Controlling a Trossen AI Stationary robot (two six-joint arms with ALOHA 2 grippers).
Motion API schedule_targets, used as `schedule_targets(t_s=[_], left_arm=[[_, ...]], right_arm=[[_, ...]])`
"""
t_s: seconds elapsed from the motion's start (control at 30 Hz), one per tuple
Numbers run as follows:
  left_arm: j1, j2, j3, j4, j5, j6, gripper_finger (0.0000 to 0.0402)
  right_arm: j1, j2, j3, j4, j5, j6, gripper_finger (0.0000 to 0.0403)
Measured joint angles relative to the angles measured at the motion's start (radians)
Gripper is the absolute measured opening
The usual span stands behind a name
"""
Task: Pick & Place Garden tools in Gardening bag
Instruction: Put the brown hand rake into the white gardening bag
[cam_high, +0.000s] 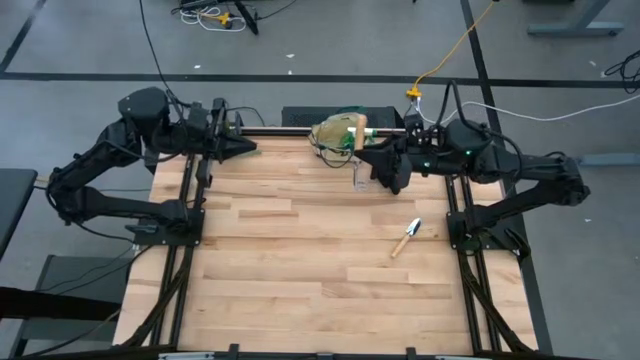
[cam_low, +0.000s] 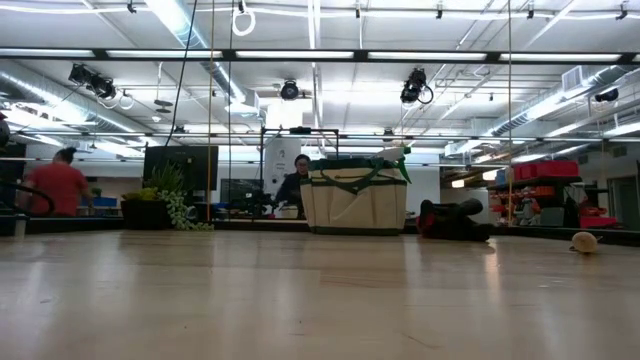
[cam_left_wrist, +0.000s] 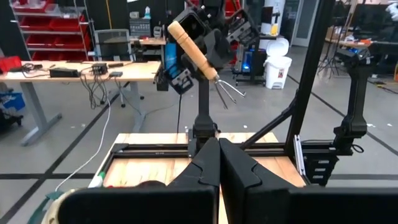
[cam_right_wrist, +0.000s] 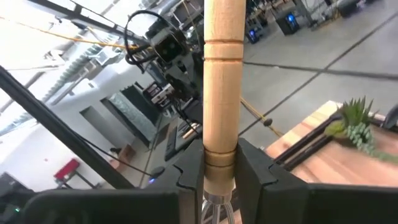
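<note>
Site: I see a lab workshop | exposed ceiling ducts (cam_low: 60, 85) upper left | red parts shelving (cam_left_wrist: 43, 22) upper left | workbench (cam_left_wrist: 81, 68) with cables

we see the hand rake (cam_right_wrist: 221, 93) cut off at the picture's edges, its tines mostly hidden behind the right gripper (cam_right_wrist: 219, 177).

Trowel (cam_high: 406, 238) lies on table (cam_high: 300, 270), well apart from bag (cam_high: 335, 133).

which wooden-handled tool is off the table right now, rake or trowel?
The hand rake: the right end effector holds it by its wooden handle, up beside the gardening bag. The trowel lies flat on the tabletop.
</note>
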Motion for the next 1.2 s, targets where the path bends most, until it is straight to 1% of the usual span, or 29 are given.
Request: schedule_targets(t_s=[0.17, 0.3, 0.43, 0.5, 0.8, 1.07, 1.2], left_arm=[[0.0, 0.015, 0.001, 0.036, 0.001, -0.011, 0.0003], [0.0, 0.034, 0.001, 0.079, -0.005, -0.063, 0.0005], [0.0, 0.054, 0.001, 0.112, -0.002, -0.116, 0.002], [0.0, 0.062, -0.001, 0.104, -0.005, -0.151, 0.003], [0.0, 0.123, -0.001, 0.116, -0.097, -0.38, 0.0088], [0.0, 0.183, -0.001, 0.162, -0.099, -0.51, 0.0158], [0.0, 0.205, -0.001, 0.196, -0.097, -0.541, 0.019]], right_arm=[[0.0, 0.018, 0.0, 0.0, 0.001, 0.018, 0.0056], [0.0, 0.035, 0.0, -0.002, 0.001, 0.041, 0.0056], [0.0, 0.051, 0.0, 0.0, 0.001, 0.039, 0.0056], [0.0, 0.057, 0.0, 0.002, 0.001, 0.031, 0.0057], [0.0, 0.058, 0.0, 0.005, 0.016, -0.019, 0.0058], [0.0, 0.058, 0.0, 0.0, 0.015, -0.044, 0.0058], [0.0, 0.058, 0.0, -0.001, 0.015, -0.054, 0.0058]])
